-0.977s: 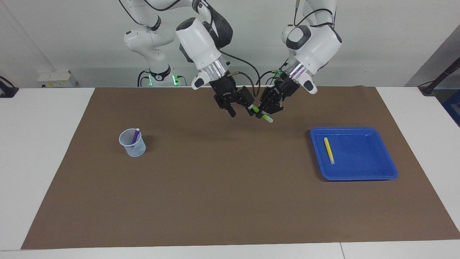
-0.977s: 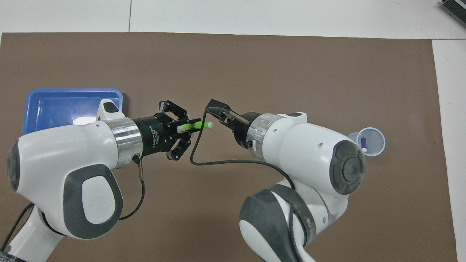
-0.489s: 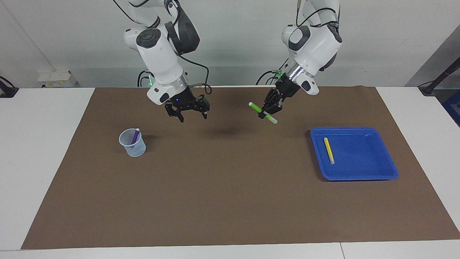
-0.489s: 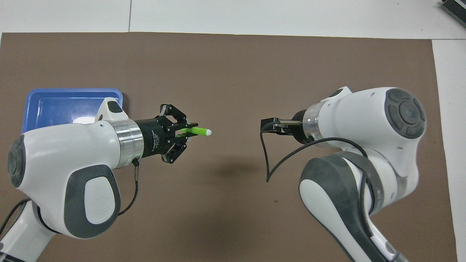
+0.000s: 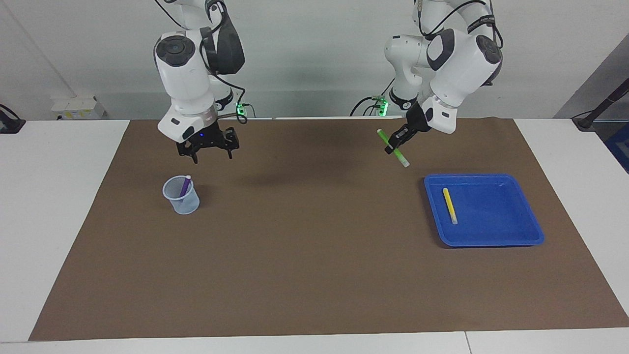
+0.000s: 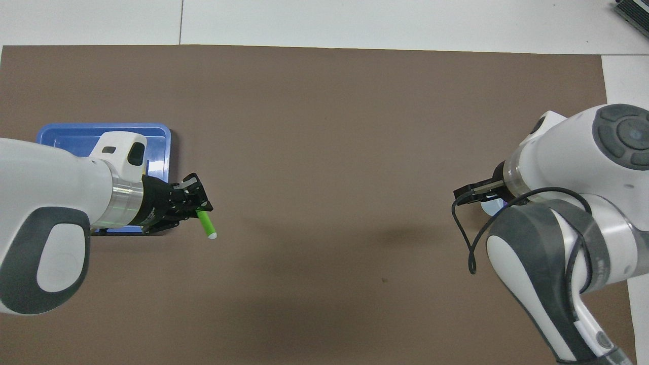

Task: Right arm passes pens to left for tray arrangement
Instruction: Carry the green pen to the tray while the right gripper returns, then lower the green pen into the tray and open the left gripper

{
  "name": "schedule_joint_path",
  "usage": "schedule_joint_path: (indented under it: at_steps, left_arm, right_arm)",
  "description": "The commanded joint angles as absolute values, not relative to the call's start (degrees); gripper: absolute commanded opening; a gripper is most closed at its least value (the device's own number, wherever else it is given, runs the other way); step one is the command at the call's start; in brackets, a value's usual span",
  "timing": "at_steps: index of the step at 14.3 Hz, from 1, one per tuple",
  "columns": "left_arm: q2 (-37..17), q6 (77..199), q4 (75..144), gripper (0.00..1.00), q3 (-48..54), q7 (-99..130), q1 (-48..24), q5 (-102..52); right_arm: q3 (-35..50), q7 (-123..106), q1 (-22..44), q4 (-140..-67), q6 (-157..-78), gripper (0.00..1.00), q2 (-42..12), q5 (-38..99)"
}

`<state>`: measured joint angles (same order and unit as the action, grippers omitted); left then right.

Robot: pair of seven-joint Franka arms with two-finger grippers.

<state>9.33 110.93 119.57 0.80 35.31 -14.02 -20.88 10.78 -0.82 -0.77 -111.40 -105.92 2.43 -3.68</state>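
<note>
Although it is thin and rigid, the green pen (image 5: 393,148) is judged light and smooth-barrelled, so slipping or pivoting is likely unless it is taken near mid-length. It is gripped there, tilted, by the clenched fingers of the left gripper (image 5: 399,139), upper right of the facing view, high up beside the blue tray (image 5: 521,236), where the yellow pen (image 5: 449,205) lies. The right gripper (image 5: 208,151), fingers spread and empty, hangs above the cup (image 5: 182,196) holding the purple pen (image 5: 185,186), left of centre.
</note>
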Motion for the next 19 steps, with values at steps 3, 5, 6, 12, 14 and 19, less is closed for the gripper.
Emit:
schedule_joint_path:
  at_steps: [3,5,6,12,14,19]
  left_arm:
    - [10.28,104.86,119.09,0.00,1.14,11.47,-4.42,-10.57]
    - [9.93,104.94,119.09,0.00,1.14,3.38,-1.07,-6.09]
    - [9.50,105.38,119.18,0.00,1.23,0.21,0.16,-4.32]
    - [3.53,113.63,120.14,0.00,1.23,-8.96,5.97,0.00]
    - [1.68,115.83,120.32,0.00,1.23,-10.10,7.20,0.00]
    - [-2.45,120.66,120.94,0.00,1.14,-10.11,8.26,0.00]
  right_arm:
    - [11.51,-14.22,-9.39,-120.66,-113.27,1.00,5.36,-4.83]
    - [11.51,-14.24,-10.81,-122.07,-115.83,0.97,5.19,-4.66]
    - [11.60,-13.46,-10.81,-122.78,-116.80,0.91,4.75,-4.05]
    - [11.60,-7.64,-10.37,-125.86,-121.91,0.69,2.29,-3.78]
    - [11.60,-7.56,-10.72,-126.03,-121.82,0.66,2.29,-3.78]
    - [11.60,-4.92,-11.25,-126.47,-121.64,0.54,2.29,-0.88]
